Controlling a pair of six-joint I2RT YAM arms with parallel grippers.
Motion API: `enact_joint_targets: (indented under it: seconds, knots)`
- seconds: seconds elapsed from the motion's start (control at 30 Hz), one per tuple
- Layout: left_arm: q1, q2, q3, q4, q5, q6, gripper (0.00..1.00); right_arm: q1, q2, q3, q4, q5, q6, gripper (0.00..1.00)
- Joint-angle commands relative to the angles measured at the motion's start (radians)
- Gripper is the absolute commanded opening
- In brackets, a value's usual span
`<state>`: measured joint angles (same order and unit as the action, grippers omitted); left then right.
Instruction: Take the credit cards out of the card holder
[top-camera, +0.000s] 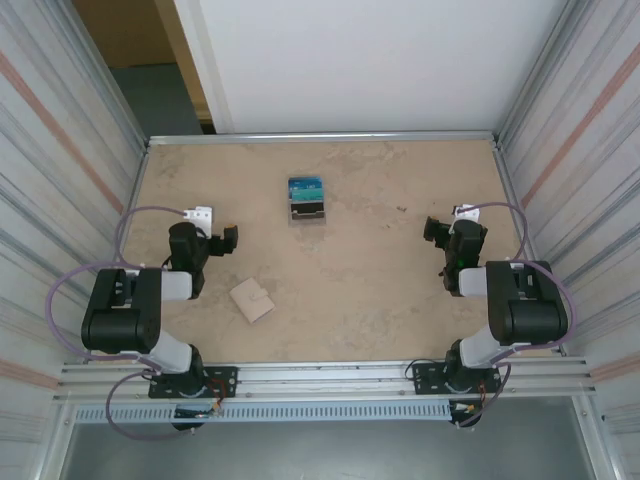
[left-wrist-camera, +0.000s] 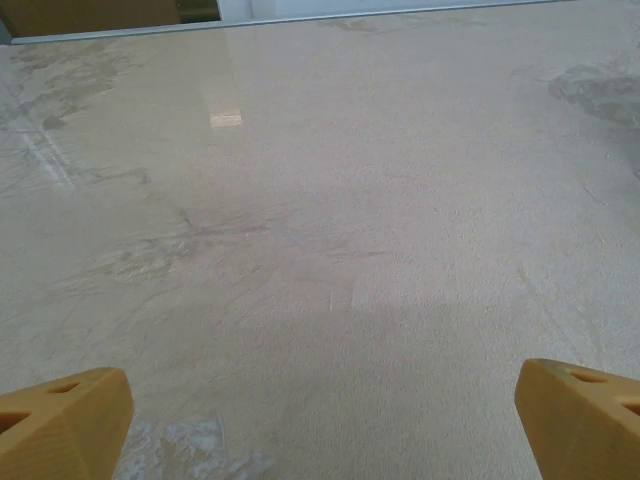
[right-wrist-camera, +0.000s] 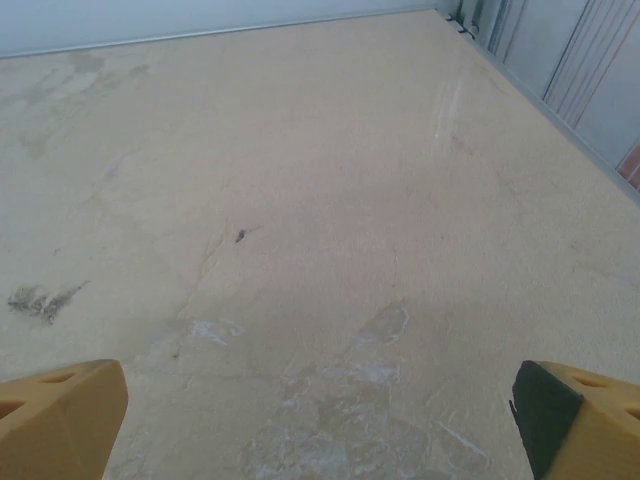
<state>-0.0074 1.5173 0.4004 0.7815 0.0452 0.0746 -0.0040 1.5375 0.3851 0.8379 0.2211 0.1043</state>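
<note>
Card holder (top-camera: 251, 300) lies flat and shut on the beige table (top-camera: 380, 300), a small tan square turned a little askew, on my left arm's side and toward the near edge. My left claw (top-camera: 222, 240) hangs just beyond it and a touch to the left, apart from it, touching nothing. Through the left wrist camera I see my yellow fingertips (left-wrist-camera: 62, 420) spread out to the bottom corners with bare mottled tabletop between them, so that claw is wide open and empty. The credit cards (top-camera: 307, 200) are in a grey-edged case in the middle of the table, farther back, well apart from the wallet: blue and teal showing at the far end, dark grey at the near end, all bunched together, and I cannot tell just how they overlap. My right claw (top-camera: 440, 230) sits over on the right side, well clear of the cards. Its wrist view tells the same story: fingertips (right-wrist-camera: 60, 415) flung wide, the right-hand one with a black pad on its inner face, scuffed and scratched table between them. Spread apart, holding nothing.
</note>
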Motion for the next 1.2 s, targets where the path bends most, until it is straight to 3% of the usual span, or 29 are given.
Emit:
enact_joint_targets:
  seconds: [0.0, 1.17]
  knots:
    - [0.002, -0.006, 0.012, 0.009, 0.015, -0.005, 0.99, 0.005, 0.005, -0.008, 0.024, 0.024, 0.025, 0.99]
    - [0.002, -0.026, 0.029, -0.037, 0.023, -0.004, 0.99, 0.006, 0.004, -0.008, 0.026, 0.024, 0.025, 0.99]
